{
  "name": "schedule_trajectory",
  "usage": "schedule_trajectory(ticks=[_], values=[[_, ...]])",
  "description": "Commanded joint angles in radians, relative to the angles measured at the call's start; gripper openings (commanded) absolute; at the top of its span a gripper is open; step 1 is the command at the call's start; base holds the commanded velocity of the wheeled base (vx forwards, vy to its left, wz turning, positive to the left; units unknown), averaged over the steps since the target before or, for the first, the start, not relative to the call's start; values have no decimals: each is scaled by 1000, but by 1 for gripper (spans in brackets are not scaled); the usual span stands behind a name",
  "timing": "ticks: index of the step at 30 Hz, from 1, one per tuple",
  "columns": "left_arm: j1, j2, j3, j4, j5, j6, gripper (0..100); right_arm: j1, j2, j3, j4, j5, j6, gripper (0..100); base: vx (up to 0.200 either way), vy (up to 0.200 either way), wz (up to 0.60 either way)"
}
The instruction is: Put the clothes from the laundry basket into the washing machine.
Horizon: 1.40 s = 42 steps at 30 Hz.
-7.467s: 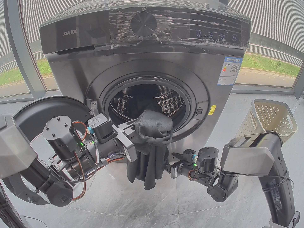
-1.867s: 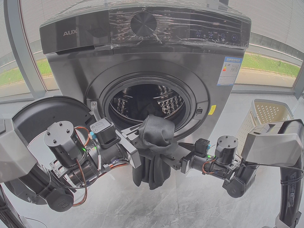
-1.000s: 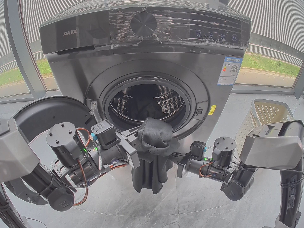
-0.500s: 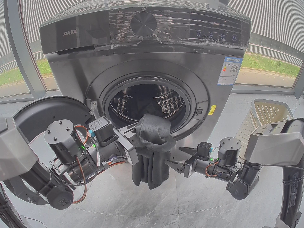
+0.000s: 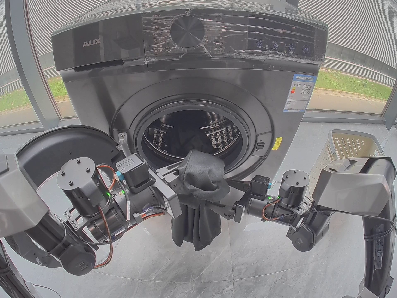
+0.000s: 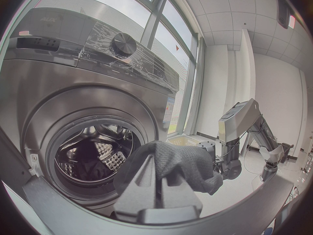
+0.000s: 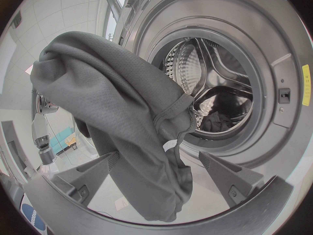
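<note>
Left claw (image 6: 158, 183) pinches dark garment (image 5: 202, 179) — right claw (image 7: 157, 154) spread around it.

A pale lettered logo (image 5: 91, 43) sits on the dark drawer panel (image 5: 111, 30) at the upper left of the washing machine (image 5: 93, 100). On its front, right of the door opening, a blue-headed label (image 5: 300, 92) carries coloured bars and a square code, its print too small to read. A yellow sticker (image 5: 276, 143) beside the door latch (image 5: 260, 146) is likewise illegible. Small lit icons (image 5: 282, 46) line the control panel (image 5: 231, 32).
</note>
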Motion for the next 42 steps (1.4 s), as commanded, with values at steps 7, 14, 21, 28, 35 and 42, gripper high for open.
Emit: schedule_trajectory(ticks=[7,14,21,28,35,42], values=[[1,7,-4,0,1,-1,0,11,42,-50,-13,18,-4,0,0,0,0],[5,5,-1,0,1,-1,0,13,14,-23,-16,18,-4,0,0,0,0],[12,5,7,0,4,-1,0,18,-114,115,-18,12,-6,0,0,0,0],[14,10,10,0,33,-4,0,14,-302,339,-13,-31,-24,0,0,0,0],[12,7,14,0,61,-24,0,8,-377,428,-10,-105,-63,0,0,0,0],[14,-16,73,0,63,-44,100,-1,-377,407,-10,-175,-57,0,0,0,0]])
